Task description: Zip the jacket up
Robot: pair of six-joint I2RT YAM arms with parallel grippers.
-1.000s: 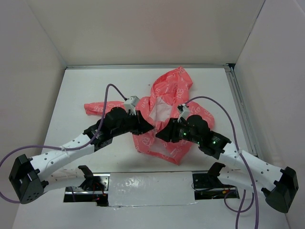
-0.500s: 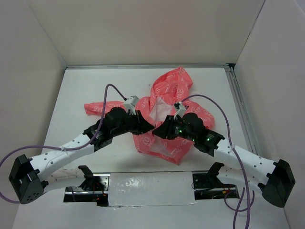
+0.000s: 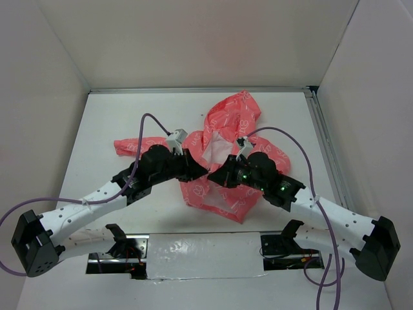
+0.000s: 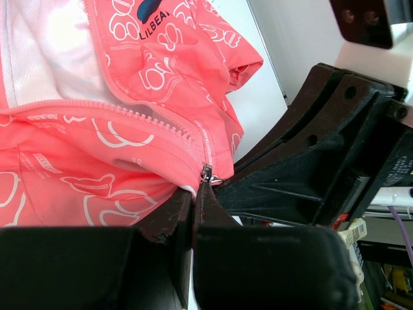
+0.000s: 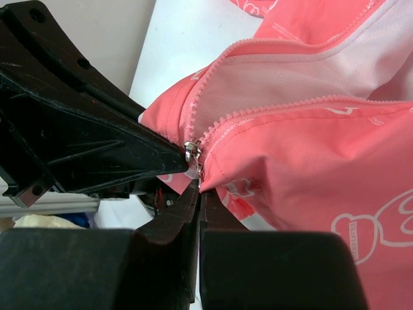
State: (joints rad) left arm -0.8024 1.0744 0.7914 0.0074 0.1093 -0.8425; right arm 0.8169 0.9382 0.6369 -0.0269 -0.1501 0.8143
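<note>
Jacket (image 3: 227,116) lies mid-table (image 3: 116,116), front open, teeth parted above the slider (image 5: 192,154) at the hem. My left jaws are all but closed, pinching the hem just below the slider. My right jaws are closed tight at the slider, seemingly on its pull. Fabric looks thin, limp and slick, so it will likely bunch. I'd keep the hem taut and draw by the pull, not the cloth.

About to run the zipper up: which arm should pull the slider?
Right, probably. The right gripper is shut at the slider, open teeth leading away; the left gripper, also shut, seems to anchor the jacket below it.
</note>
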